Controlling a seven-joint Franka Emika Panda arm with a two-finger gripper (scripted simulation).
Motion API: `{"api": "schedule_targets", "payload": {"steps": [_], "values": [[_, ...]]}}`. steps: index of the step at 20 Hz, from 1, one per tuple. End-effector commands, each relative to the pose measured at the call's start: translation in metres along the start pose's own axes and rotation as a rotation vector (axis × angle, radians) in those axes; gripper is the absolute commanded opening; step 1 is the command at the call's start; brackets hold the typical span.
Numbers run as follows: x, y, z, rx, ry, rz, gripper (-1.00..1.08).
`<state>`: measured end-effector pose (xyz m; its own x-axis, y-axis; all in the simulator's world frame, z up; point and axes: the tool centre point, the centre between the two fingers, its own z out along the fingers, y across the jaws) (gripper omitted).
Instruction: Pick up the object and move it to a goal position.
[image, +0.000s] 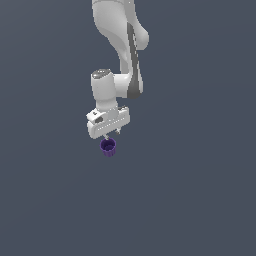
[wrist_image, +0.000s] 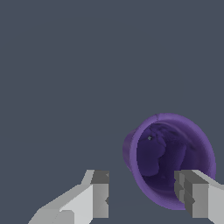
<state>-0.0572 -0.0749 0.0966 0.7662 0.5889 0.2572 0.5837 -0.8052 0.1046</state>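
A single white Panda arm (image: 122, 55) is seen coming down from the top of the exterior view, w/ its wrist bent so the gripper (image: 114, 134) points downward. Directly under the gripper, the small dark purple cup (image: 108, 147) is seen, its hollow top tipped up toward the hand. In the exterior view the fingertips (image: 120, 132) are only just visible as short stubs below the palm, and the cup's rim sits just beneath them; whether contact is made can't be told from that angle. In the wrist view the gripper (wrist_image: 142, 194) is shown w/ its two grey-and-white fingers spread well apart, i.e. released, nothing grasped between them. The cup (wrist_image: 168, 159) is seen there rim-on, w/ its dark mottled interior exposed, and it's placed off-centre btwn the fingers: one finger (wrist_image: 194, 197) overlaps the cup's rim in the picture, while the other finger (wrist_image: 97, 194) is clear of it w/ a gap of plain background btwn. No counter, table edge or other support is distinguishable; the cup is set against a uniform slate-grey background (image: 200, 200) in both views, so its place can be given only relative to the gripper.
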Motion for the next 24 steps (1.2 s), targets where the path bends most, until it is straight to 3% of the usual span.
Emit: {"api": "schedule_targets", "payload": {"steps": [1, 12, 13, 24], "values": [[0.000, 0.000, 0.004, 0.000, 0.000, -0.001, 0.28], [0.000, -0.001, 0.028, 0.000, 0.001, -0.004, 0.28], [0.000, -0.001, 0.028, 0.000, 0.001, -0.004, -1.00], [0.000, -0.001, 0.028, -0.001, 0.001, -0.004, -1.00]]}}
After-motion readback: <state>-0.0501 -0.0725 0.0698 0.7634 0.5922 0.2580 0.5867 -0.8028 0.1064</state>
